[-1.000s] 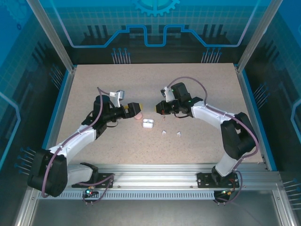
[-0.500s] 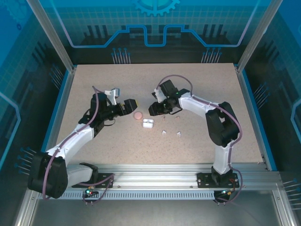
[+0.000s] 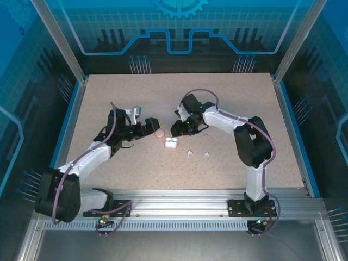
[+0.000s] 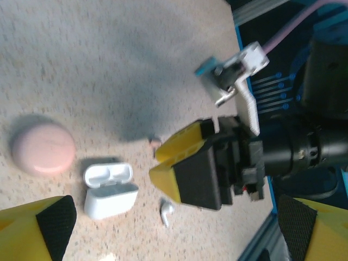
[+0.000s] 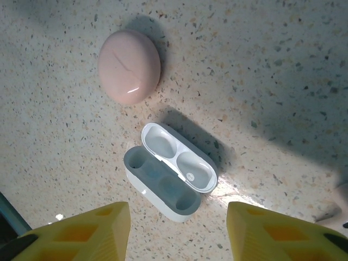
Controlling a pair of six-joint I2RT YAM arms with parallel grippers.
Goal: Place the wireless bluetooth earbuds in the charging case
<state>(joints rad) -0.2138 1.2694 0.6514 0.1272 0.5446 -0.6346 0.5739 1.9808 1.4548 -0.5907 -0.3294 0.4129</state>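
— Did we make out any brand or writing?
— We did not. The white charging case (image 5: 169,182) carried a small round mark inside its lid, too small for us to read. The pink case (image 5: 129,66) showed us a smooth shell with a faint crease.
— Where did we find the earbuds?
— Out on the speckled table (image 3: 109,98). One white earbud (image 3: 189,153) and a second white earbud (image 3: 206,155) lay apart from each other, nearer the arm bases than the white case. From the left wrist we saw a pinkish earbud (image 4: 155,141) just beside a yellow fingertip of the right gripper (image 4: 154,163).
— And the case itself?
— It lay open, lid hinged back, both wells empty. The closed pink case sat near it but not touching.
— How did the fingers stand?
— The left gripper (image 3: 154,124) had its fingers spread wide, with nothing between them. The right gripper's fingers stood moderately parted and empty, just short of the open case and not touching it.
— What had changed from a second before?
— The right arm had swung leftwards, bringing its gripper from farther right to close beside the white case. Its fingers, shut then, had parted. The left gripper had stood over the pink case, partly covering it; now it sat just left of it, and we saw the whole shell. The cases and the white earbuds had kept their places
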